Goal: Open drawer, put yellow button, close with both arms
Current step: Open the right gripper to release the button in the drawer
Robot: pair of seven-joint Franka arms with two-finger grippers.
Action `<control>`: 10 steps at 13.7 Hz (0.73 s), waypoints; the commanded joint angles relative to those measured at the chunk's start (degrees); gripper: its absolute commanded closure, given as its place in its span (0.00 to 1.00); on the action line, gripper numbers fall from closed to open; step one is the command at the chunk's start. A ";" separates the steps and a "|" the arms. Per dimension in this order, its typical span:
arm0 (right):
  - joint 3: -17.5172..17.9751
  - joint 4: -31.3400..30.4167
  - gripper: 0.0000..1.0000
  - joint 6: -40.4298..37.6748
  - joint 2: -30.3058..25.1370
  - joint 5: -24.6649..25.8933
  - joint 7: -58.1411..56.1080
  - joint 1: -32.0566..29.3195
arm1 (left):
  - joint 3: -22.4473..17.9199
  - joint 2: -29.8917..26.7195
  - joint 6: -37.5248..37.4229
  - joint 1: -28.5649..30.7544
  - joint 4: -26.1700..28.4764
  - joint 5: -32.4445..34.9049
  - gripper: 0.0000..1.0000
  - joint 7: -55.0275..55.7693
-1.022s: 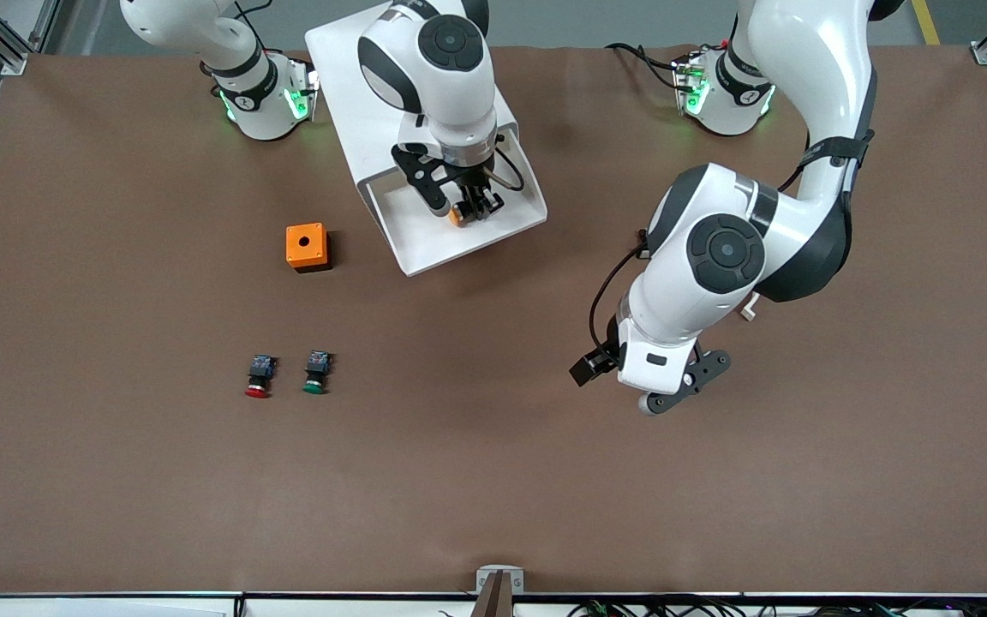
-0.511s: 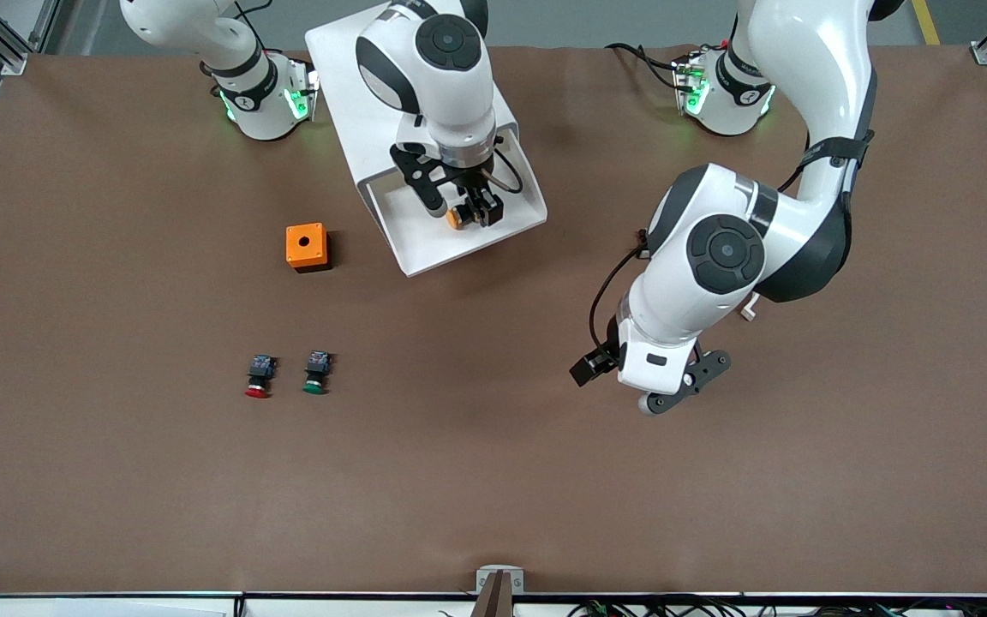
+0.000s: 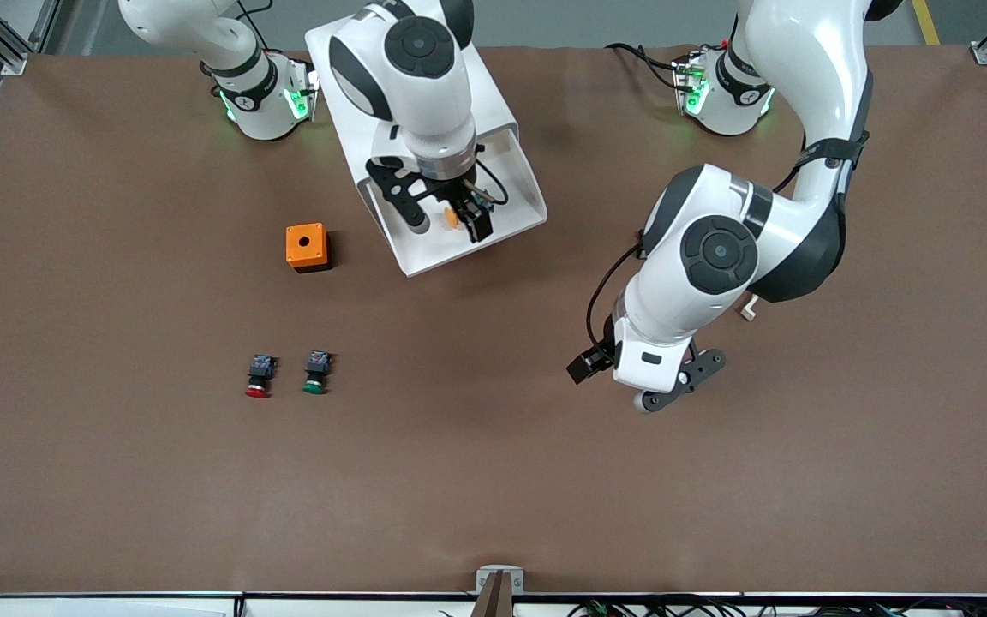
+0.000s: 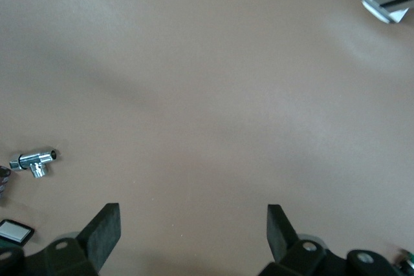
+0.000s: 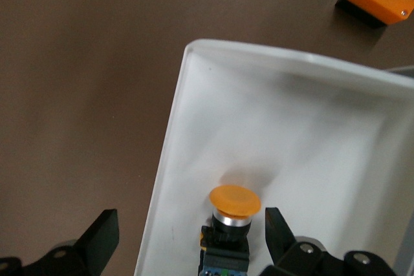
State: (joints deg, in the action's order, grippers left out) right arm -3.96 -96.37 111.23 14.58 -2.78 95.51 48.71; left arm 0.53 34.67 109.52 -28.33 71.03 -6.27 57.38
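Note:
The drawer (image 3: 425, 261) stands pulled out of the white cabinet (image 3: 348, 77). The yellow button (image 3: 451, 219) lies on its side on the drawer's floor (image 5: 304, 134), orange cap (image 5: 235, 200) showing, dark body toward the wrist. My right gripper (image 3: 463, 218) hangs open just above it (image 5: 191, 221); the button sits between the fingers, close to one of them and touched by neither. The other finger is past the drawer's side wall (image 5: 174, 108). My left gripper (image 4: 194, 214) waits open over bare table toward the left arm's end, under its wrist (image 3: 656, 360).
An orange box with a round hole (image 3: 306, 246) sits beside the drawer toward the right arm's end. A red-capped button (image 3: 259, 377) and a green-capped button (image 3: 316, 375) lie nearer the front camera. A small metal part (image 4: 32, 159) lies near the left gripper.
The right gripper has opened and let go of the yellow button, which now rests in the drawer. The right wrist has shifted slightly toward its own end. The left arm has barely moved.

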 commanded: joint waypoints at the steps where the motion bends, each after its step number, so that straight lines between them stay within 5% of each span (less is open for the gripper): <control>1: 0.53 1.80 0.00 -3.73 -0.51 0.15 -7.24 -3.52 | 0.08 -1.09 0.87 -1.55 2.71 1.26 0.01 -0.26; 10: 0.45 1.71 0.00 -15.15 -5.96 -0.03 -38.09 -17.84 | 0.00 -1.27 0.78 -11.12 5.44 1.17 0.01 5.28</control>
State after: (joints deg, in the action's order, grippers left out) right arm -4.41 -94.22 98.45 10.75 -2.80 63.82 34.33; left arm 0.77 34.66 109.52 -37.61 74.74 -6.27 61.05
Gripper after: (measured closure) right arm 0.000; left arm 0.004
